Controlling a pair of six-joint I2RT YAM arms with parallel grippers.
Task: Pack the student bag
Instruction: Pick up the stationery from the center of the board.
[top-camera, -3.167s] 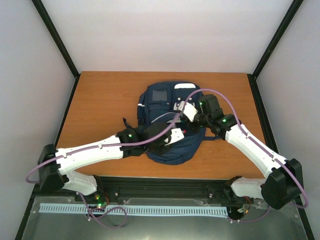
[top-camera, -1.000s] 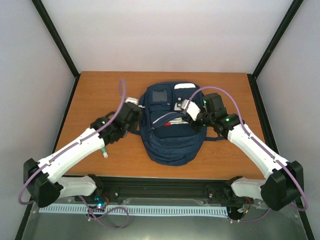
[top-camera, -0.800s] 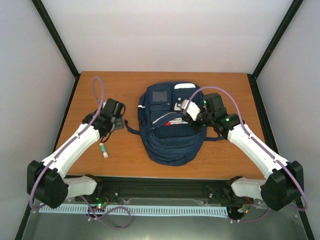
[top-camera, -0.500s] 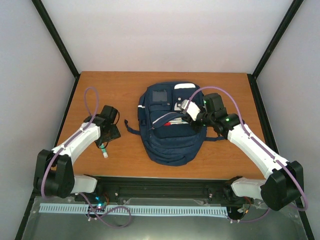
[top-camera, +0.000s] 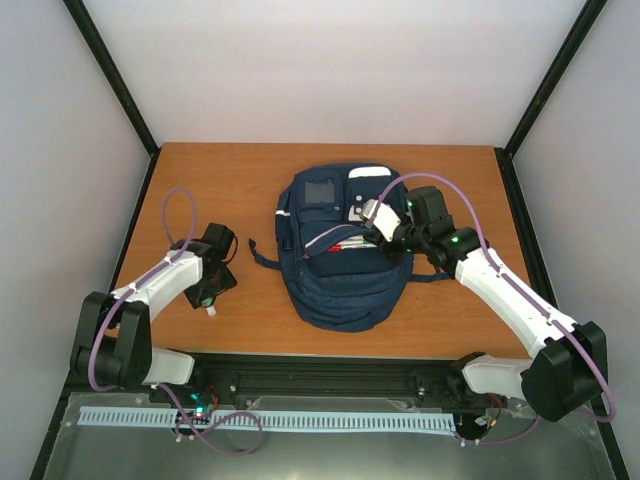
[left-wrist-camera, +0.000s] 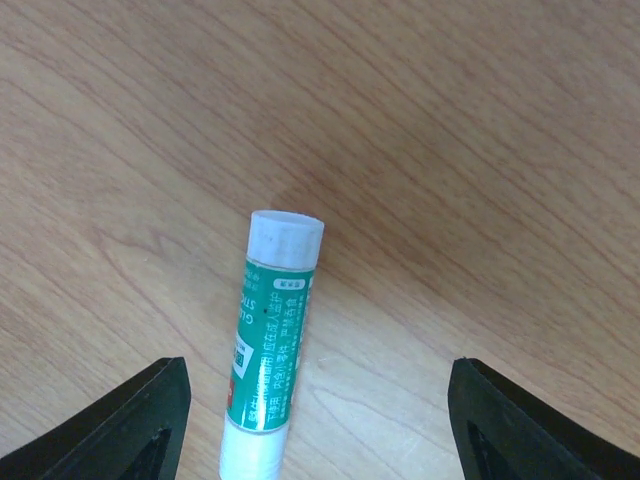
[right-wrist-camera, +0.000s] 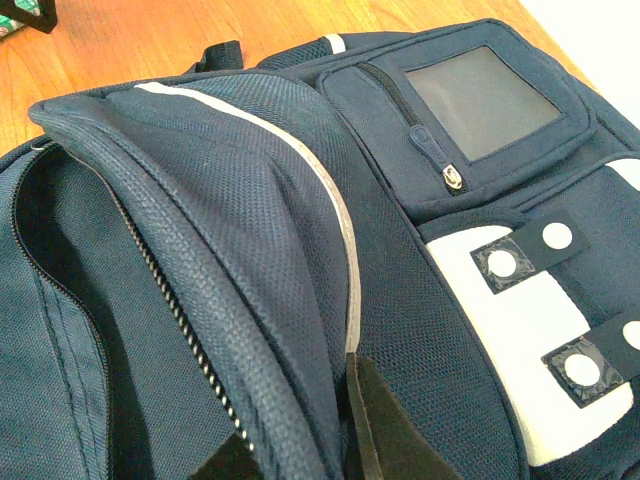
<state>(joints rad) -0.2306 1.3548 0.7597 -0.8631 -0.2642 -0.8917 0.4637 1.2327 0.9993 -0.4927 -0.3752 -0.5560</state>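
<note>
Top view: the bag (top-camera: 340, 280) lies in the middle of the table (top-camera: 215, 180), main zip gaping. The right gripper (top-camera: 373, 228) is clamped on its raised flap. The left gripper (top-camera: 208, 292) hovers over a glue stick (top-camera: 210, 309), well left of the bag.

Left wrist: fingers (left-wrist-camera: 130, 425) spread wide, the green stick lying between them, untouched.

Right wrist: navy flap pinched tight, zip teeth exposed.

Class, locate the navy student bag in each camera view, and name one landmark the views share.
Top external: student bag in the middle of the wooden table.
Left wrist: not in it.
Right wrist: student bag fills nearly the whole frame, close up.
Shared landmark: the wooden table, visible in all three.
</note>
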